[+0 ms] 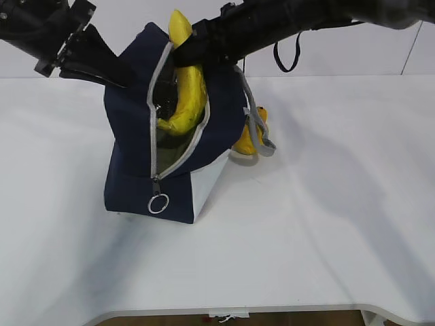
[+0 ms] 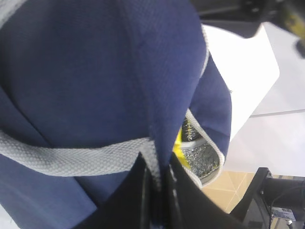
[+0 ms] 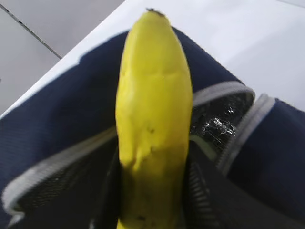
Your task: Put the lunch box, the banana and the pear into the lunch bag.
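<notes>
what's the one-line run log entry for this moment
left hand: shut on bag edge | right hand: holds banana, lower end inside bag | pear: on table behind bag | lunch box: inside bag

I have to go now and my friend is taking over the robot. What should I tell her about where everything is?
Left gripper: shut on the lunch bag's fabric edge, holding the mouth open.
Right gripper: closed around the banana, which stands partly inside the bag's unzipped opening, its top end poking out.
Pear: on the table behind the bag, beside the grey handle, partly hidden.
Lunch box: inside the bag, partly visible below the banana.
Done: bag unzipped, lunch box in, banana partway in.
Left: let the banana go inside, then put the pear in.
</notes>
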Motion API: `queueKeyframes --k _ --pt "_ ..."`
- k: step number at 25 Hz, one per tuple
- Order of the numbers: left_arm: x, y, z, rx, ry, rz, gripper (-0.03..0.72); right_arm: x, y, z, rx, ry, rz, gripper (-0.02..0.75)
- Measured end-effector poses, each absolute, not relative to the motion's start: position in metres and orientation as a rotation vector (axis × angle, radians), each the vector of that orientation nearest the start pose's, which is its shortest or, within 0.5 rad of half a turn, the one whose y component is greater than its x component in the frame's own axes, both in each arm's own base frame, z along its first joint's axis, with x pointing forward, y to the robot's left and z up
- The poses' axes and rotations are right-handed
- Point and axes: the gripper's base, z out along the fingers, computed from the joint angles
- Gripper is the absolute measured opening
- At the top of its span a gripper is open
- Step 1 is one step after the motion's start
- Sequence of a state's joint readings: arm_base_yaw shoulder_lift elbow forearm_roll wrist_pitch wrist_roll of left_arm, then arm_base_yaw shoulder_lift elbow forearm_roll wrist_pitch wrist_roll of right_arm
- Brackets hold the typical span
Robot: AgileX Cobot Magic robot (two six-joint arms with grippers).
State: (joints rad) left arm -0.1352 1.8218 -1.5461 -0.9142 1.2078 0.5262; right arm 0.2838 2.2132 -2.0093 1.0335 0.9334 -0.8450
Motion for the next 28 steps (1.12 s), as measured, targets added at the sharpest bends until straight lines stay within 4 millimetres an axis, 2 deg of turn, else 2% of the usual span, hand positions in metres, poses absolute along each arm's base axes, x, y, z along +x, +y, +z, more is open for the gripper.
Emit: queueKeyframes --k 8,11,13,15,19,22,28 --pt "0.367 -0.118 0.304 0.505 2.528 -1.147 0.008 0.467 0.201 0.270 -0.739 2.094 0.990 0.292" --pt "0.367 -0.118 0.304 0.505 2.528 -1.147 0.008 0.467 0.201 0.270 -0.736 2.096 0.992 0.359" --pt "0.367 -0.118 0.304 0.505 2.528 -1.147 0.008 0.467 0.202 0.270 -0.733 2.098 1.005 0.449" --pt "0.367 -0.118 0.304 0.505 2.528 -1.147 0.008 0.465 0.202 0.270 -0.754 2.106 1.025 0.507" --pt "0.367 -0.118 0.304 0.505 2.528 -1.147 0.008 0.458 0.203 0.272 -0.826 2.131 1.062 0.540" --pt "0.367 -0.118 0.304 0.505 2.528 -1.147 0.008 0.456 0.202 0.285 -0.865 2.145 1.027 0.543" --pt "0.367 -0.118 0.304 0.505 2.528 -1.147 0.008 0.454 0.189 0.339 -0.877 2.153 0.796 0.543"
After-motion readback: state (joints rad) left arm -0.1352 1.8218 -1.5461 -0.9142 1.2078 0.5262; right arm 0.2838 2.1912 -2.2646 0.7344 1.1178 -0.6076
